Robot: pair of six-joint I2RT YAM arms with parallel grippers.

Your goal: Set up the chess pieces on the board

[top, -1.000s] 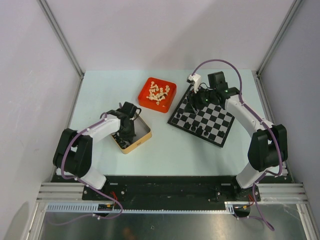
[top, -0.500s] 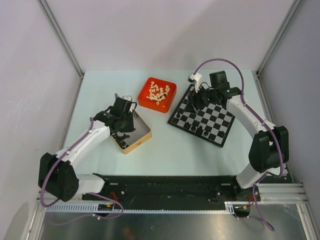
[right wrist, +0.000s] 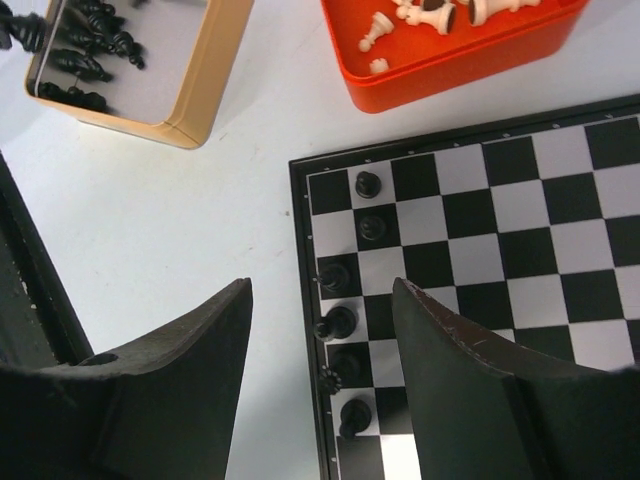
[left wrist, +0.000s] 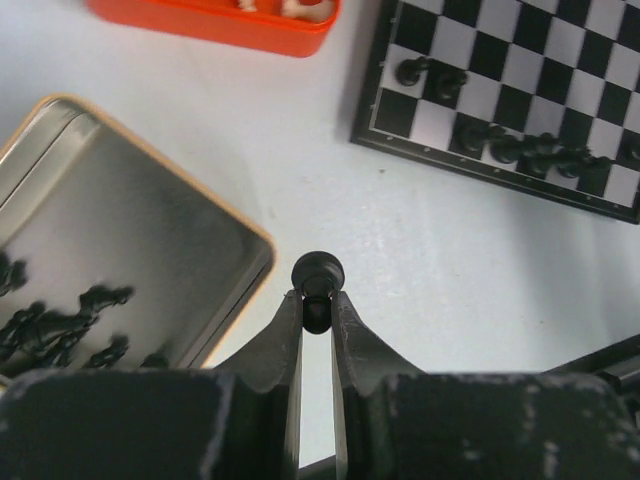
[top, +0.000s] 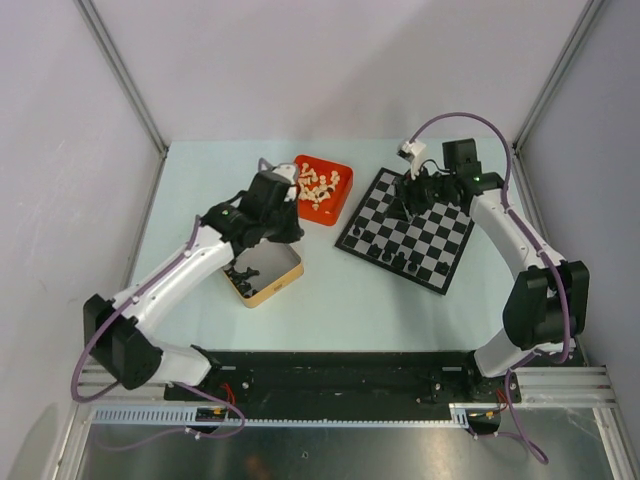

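A robotics lab cell is suggested: a pale surface (top: 200, 180) is enclosed by grey panels (top: 330, 60) and aluminium posts (top: 120, 75), and the left arm (top: 175, 275) and right arm (top: 500, 220) are bolted to a base plate (top: 340, 365).

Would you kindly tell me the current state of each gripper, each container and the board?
Left gripper, shut on a black piece, over the table.
Right gripper, open, empty.
Tin, open, loose black pieces inside.
Red tray, cream pieces inside.
Board, partly set; placed pieces line one edge.
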